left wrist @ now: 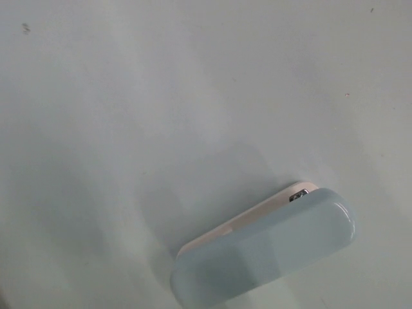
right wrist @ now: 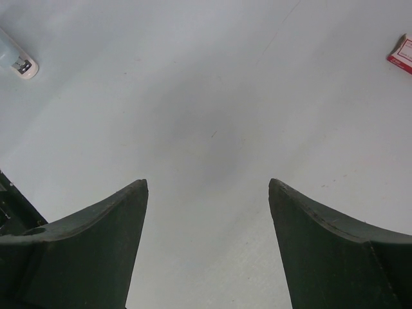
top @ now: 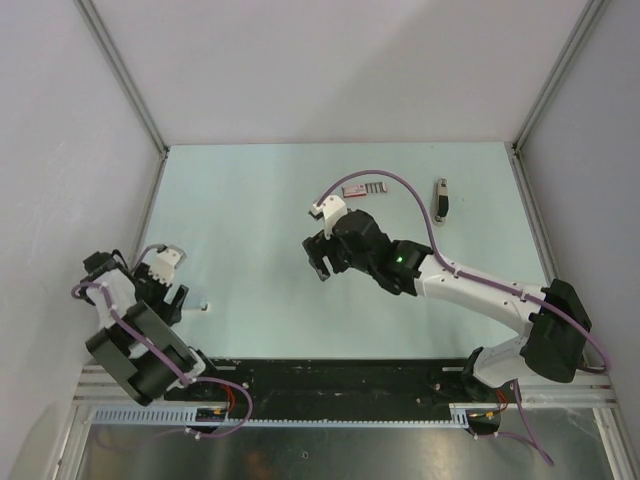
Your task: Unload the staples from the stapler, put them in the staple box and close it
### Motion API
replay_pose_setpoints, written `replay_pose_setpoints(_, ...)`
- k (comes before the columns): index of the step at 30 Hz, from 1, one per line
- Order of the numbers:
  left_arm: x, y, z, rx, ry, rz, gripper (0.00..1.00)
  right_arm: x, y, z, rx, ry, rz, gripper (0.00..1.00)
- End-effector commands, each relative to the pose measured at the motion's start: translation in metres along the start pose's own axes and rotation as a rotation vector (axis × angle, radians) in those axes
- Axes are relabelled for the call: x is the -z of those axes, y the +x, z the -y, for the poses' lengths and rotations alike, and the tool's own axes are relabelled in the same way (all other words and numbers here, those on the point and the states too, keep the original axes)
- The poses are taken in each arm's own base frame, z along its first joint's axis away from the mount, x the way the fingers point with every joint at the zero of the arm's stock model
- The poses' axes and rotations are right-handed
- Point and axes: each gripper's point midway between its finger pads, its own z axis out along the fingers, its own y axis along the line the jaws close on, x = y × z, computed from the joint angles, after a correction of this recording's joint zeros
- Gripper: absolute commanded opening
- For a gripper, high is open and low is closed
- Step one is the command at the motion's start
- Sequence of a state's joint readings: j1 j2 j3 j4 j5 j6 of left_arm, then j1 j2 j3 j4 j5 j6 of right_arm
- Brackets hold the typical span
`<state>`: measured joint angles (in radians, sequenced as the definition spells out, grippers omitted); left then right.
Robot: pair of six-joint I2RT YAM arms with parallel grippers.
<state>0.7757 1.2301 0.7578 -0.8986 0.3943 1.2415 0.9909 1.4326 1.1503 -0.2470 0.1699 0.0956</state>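
The stapler [left wrist: 264, 251] is pale blue with a white base and lies flat on the pale table. It fills the lower middle of the left wrist view, and its white tip also shows in the top view [top: 204, 308] and the right wrist view [right wrist: 16, 59]. My left gripper [top: 172, 300] hovers just left of it. Its fingers look apart in the top view and are out of the wrist view. My right gripper [right wrist: 207, 183] is open and empty over bare table at mid-table [top: 320, 262], well right of the stapler.
A red and white staple box [top: 362, 189] lies behind the right gripper, and its corner shows in the right wrist view [right wrist: 402, 55]. A small dark object [top: 441, 198] lies at the back right. Walls enclose the table on three sides.
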Motion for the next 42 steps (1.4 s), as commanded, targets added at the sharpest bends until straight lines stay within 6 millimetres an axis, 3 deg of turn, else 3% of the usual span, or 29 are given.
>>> replay_pose_setpoints(1, -0.006, -0.004, -0.015, -0.042, 0.018, 0.003, 0.99, 0.000, -0.011, -0.002, -0.017, 0.006, 0.048, 0.80)
replay_pose_setpoints(8, -0.025, -0.026, -0.019, -0.099, -0.027, -0.013, 0.99, 0.001, -0.011, -0.006, -0.027, -0.002, 0.053, 0.77)
replay_pose_setpoints(10, -0.029, -0.033, -0.015, -0.112, -0.024, -0.012, 0.96, 0.001, -0.010, -0.008, -0.027, -0.005, 0.052, 0.75)
replay_pose_setpoints(16, -0.050, -0.024, -0.006, -0.160, -0.010, -0.100, 0.53, 0.003, -0.007, -0.008, -0.023, 0.003, 0.048, 0.70)
replay_pose_setpoints(22, -0.054, -0.012, 0.003, -0.180, 0.005, -0.139, 0.34, 0.005, -0.004, -0.006, -0.019, 0.003, 0.055, 0.67)
replay_pose_setpoints(28, -0.054, -0.037, 0.027, -0.284, 0.007, -0.091, 0.04, 0.005, 0.000, -0.005, -0.020, 0.008, 0.056, 0.59)
replay_pose_setpoints(37, -0.061, -0.086, 0.069, -0.478, 0.064, -0.034, 0.00, 0.016, 0.011, 0.004, -0.041, 0.036, 0.063, 0.54)
replay_pose_setpoints(42, -0.068, -0.112, 0.115, -0.599, 0.148, -0.003, 0.00, 0.023, 0.018, 0.011, -0.056, 0.058, 0.064, 0.52)
